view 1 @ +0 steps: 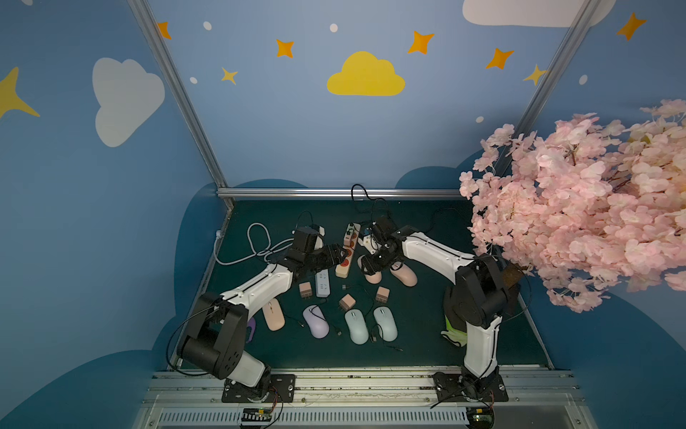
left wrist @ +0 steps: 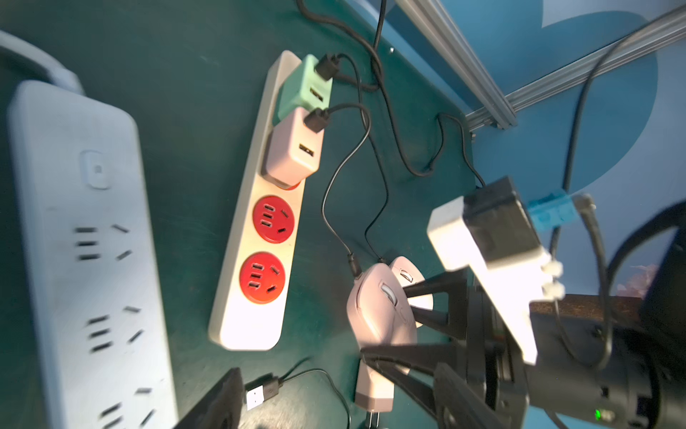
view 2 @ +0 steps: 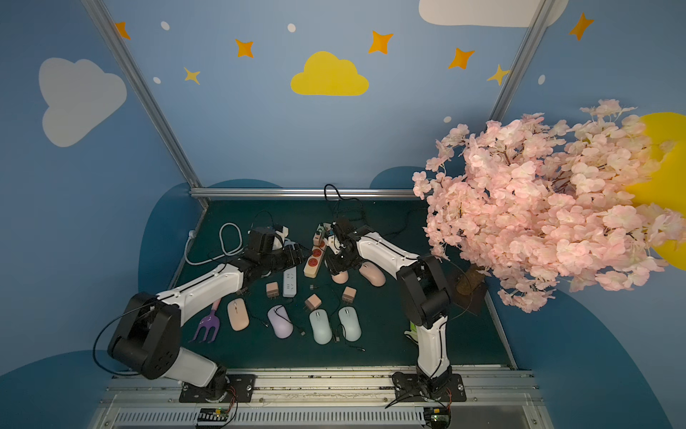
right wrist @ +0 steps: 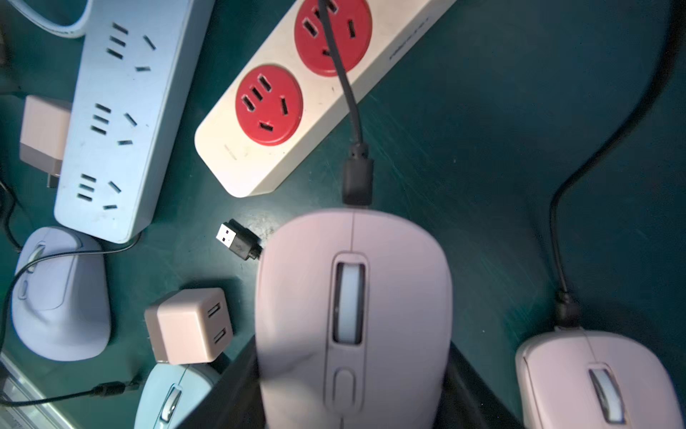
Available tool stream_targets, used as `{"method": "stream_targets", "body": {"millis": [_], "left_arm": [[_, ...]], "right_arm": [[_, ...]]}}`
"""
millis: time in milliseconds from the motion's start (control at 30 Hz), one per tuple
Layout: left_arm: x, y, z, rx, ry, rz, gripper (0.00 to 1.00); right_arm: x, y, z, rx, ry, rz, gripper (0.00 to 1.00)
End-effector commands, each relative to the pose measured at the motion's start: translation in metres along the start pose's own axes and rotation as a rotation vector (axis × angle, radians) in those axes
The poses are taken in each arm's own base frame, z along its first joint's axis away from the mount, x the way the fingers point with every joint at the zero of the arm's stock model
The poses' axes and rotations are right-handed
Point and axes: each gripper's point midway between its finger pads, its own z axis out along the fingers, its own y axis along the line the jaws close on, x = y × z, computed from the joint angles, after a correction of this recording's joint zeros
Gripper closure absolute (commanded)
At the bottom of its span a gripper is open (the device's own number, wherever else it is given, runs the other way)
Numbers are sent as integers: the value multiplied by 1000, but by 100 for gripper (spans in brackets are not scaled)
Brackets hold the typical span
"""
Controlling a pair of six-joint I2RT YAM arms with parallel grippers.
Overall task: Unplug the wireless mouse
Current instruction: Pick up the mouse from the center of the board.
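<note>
Two chargers [left wrist: 293, 156] plugged in cream strip [left wrist: 237, 327] | right claw [left wrist: 384, 321] pinching pink mouse [right wrist: 401, 289] | left claw [view 1: 334, 254] unclear

The table [right wrist: 464, 111] has a dark green matt covering, scuffed with fine pale scratches. The pink mouse [right wrist: 297, 297] is smooth plastic with a soft satin sheen, and its wheel [right wrist: 350, 301] looks pale and rubbery. At the mouse's 11 o'clock, the cream power strip [right wrist: 315, 119] is a glossier plastic, lightly soiled, with red socket faces. The grey-blue power strip [right wrist: 111, 122] is smooth matt plastic. The black cable [right wrist: 345, 93] looks rubbery. The loose USB plug [right wrist: 225, 233] has a bright metal shell. The frame rail [view 1: 334, 193] along the table's 12 o'clock edge is brushed metal.
</note>
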Motion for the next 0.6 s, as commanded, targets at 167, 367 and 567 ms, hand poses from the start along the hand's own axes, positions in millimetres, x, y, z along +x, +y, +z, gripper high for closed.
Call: {"method": "stream_targets", "body": {"millis": [167,367,567], "left_arm": [[-7,-14,29,46,12,-97,25],[-2,-15,45,27,18,-177,25],[-6,-15,60,43,20,-232,33]], "right_arm": [[-12,11,-18,-44,-111,-41,100],[-9,17,-21,-77,-140,-27,100],[-7,20,-24,-90,-155,-23,100]]}}
